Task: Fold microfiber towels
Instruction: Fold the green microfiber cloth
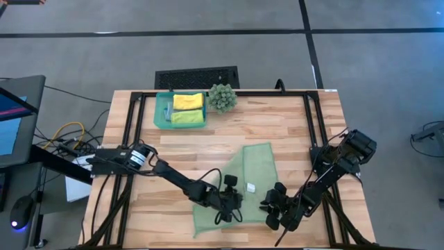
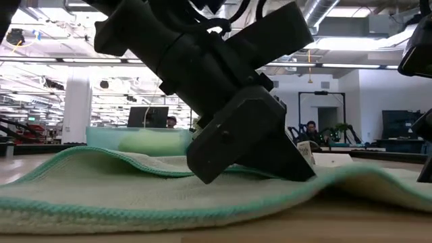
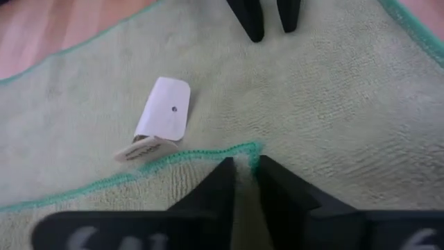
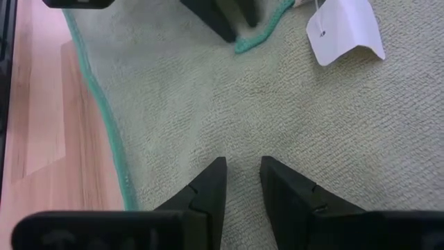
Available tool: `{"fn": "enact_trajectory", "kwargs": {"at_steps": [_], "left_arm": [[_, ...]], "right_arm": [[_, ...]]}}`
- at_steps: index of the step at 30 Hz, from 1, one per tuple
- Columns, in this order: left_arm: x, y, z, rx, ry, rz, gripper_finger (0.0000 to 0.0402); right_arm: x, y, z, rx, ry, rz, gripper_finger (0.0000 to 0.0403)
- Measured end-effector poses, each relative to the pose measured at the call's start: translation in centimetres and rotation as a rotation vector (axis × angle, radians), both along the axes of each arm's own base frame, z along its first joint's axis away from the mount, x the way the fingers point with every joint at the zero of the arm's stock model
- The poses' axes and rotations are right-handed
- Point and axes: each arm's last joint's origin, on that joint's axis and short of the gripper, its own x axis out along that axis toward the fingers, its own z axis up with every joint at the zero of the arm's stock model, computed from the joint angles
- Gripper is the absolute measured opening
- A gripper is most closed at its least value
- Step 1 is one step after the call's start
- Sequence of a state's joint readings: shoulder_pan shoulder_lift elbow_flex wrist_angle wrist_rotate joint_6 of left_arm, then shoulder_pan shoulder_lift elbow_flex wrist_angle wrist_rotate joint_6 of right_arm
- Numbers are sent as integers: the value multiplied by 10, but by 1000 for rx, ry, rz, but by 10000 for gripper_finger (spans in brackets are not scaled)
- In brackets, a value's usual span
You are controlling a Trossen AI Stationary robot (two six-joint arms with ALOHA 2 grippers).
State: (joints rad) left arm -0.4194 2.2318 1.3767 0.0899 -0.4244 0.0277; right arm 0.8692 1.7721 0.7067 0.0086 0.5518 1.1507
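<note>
The left hand (image 3: 244, 182) is down on the pale sage green towel (image 1: 239, 184), its two dark fingers (image 3: 211, 191) drawn close together and pinching a teal-stitched corner of the cloth that has been turned over onto the layer beneath. In the high view this hand (image 1: 230, 207) sits near the middle of the towel's front half, at the end of the left arm that reaches in from the table's left side. Just beside the pinched corner lies a small white label (image 3: 161, 111), partly curled, attached at the towel's hem.

The right hand (image 4: 243, 184) rests on the same towel a little way to the right, its fingers (image 4: 208, 187) slightly apart with the tips pressed onto the nap and a pinch of the cloth held between them. From above it (image 1: 277, 208) stands at the towel's right front edge, near the left hand but not touching it.

The sage towel lies partly folded on the wooden table (image 1: 291, 132), one portion running diagonally back toward the centre. In the low view its teal-edged hem (image 2: 101, 212) ripples across the foreground.

Well apart, at the table's back left, a teal tray (image 1: 161, 114) holds a yellow towel (image 1: 188, 101) and a lime green towel (image 1: 187, 117), both folded. A spiky green plant (image 1: 222, 98) sits just beside the tray.
</note>
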Motion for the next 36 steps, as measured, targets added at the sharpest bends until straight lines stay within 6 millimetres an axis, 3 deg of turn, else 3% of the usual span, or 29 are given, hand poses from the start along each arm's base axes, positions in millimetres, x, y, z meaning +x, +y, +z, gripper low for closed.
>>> {"fn": "enact_trajectory", "kwargs": {"at_steps": [3,9,15,22,29,36], "left_arm": [[0,1,-1,-14,10,9,15],[-4,6,6,-30,36,62,2],[-18,12,44,38,24,198,1],[-55,30,75,316,17,541,0],[-109,60,65,561,87,817,0],[-138,84,41,561,65,979,17]], "right_arm": [[0,0,0,0,0,0,118],[0,0,0,1,0,1,118],[-2,2,0,0,0,7,118],[-3,2,0,5,0,6,118],[-3,3,0,18,-1,-7,118],[-3,3,0,24,-11,-20,118]]}}
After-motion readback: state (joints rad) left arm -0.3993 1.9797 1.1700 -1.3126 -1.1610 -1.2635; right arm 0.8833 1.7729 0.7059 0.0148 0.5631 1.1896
